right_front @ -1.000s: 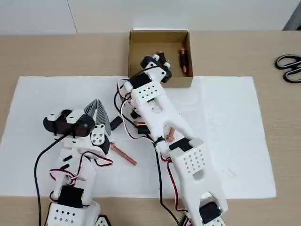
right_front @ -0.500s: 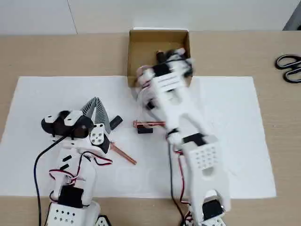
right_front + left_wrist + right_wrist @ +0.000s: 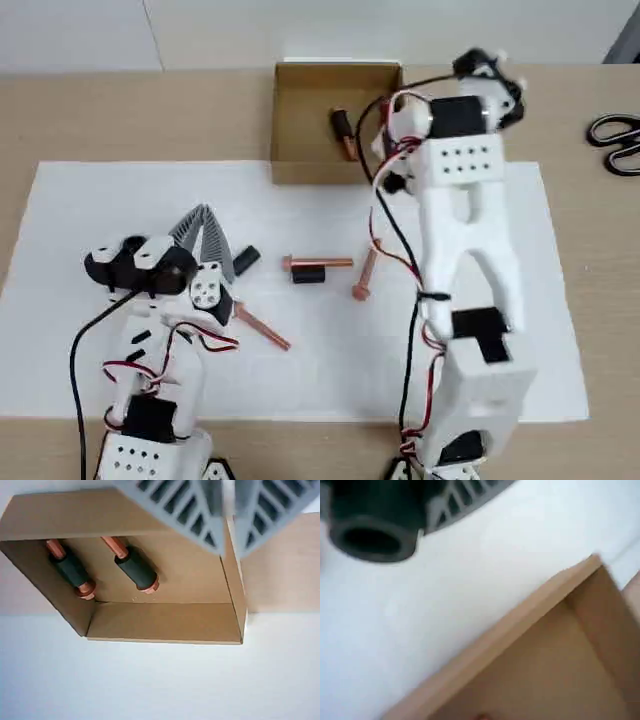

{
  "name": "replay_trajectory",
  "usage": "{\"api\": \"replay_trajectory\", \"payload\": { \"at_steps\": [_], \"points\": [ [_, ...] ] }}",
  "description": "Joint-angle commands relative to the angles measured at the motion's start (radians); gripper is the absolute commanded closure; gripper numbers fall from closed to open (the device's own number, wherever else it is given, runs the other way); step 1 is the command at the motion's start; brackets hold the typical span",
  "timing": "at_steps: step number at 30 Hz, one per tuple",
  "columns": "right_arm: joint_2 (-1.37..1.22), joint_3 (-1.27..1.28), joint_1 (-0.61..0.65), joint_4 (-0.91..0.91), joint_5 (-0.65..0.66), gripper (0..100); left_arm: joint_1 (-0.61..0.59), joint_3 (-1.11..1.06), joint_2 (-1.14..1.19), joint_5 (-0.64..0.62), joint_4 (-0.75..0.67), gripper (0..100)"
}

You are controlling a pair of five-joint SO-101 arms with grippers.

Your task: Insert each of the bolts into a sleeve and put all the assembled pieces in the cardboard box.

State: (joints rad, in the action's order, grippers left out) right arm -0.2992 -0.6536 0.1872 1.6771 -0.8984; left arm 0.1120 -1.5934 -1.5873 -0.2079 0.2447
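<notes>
Left claw (image 3: 229,549) together, short of cardboard box (image 3: 165,622) rim (right claw (image 3: 445,505) grip unclear, beside box)

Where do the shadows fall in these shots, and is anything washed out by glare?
High view: the light is even, shadows on the white paper are faint, and there is no glare. Left wrist view: one inner wall of the cardboard box is darker, beside an assembled piece. Right wrist view: the paper is bright, without hot spots.
</notes>
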Motion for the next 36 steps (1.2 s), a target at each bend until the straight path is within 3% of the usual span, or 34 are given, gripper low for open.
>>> {"api": "replay_trajectory", "payload": {
  "at_steps": [1, 7, 15, 22, 28, 36],
  "points": [
    [0.182, -0.041, -0.015, 0.013, 0.164, 99.5, -0.002, 0.012, -0.011, 0.005, -0.025, 99],
    [0.406, 0.054, 0.019, 0.013, 0.410, 99.5, -0.002, 0.010, -0.011, 0.003, -0.025, 99],
    [0.656, 0.405, 0.104, 0.010, 0.764, 99.5, -0.002, 0.008, -0.011, 0.002, -0.025, 99],
    [0.944, 0.809, 0.232, -0.012, 0.743, 99.5, -0.002, 0.008, -0.011, 0.002, -0.025, 99],
    [1.182, 1.174, 0.140, -0.348, 0.741, 99.5, -0.002, 0.047, -0.006, 0.000, 0.000, 99],
    [1.454, 1.602, -0.045, -0.797, 0.741, 99.5, -0.006, 0.377, -0.003, -0.002, 0.427, 99]
  ]
}}
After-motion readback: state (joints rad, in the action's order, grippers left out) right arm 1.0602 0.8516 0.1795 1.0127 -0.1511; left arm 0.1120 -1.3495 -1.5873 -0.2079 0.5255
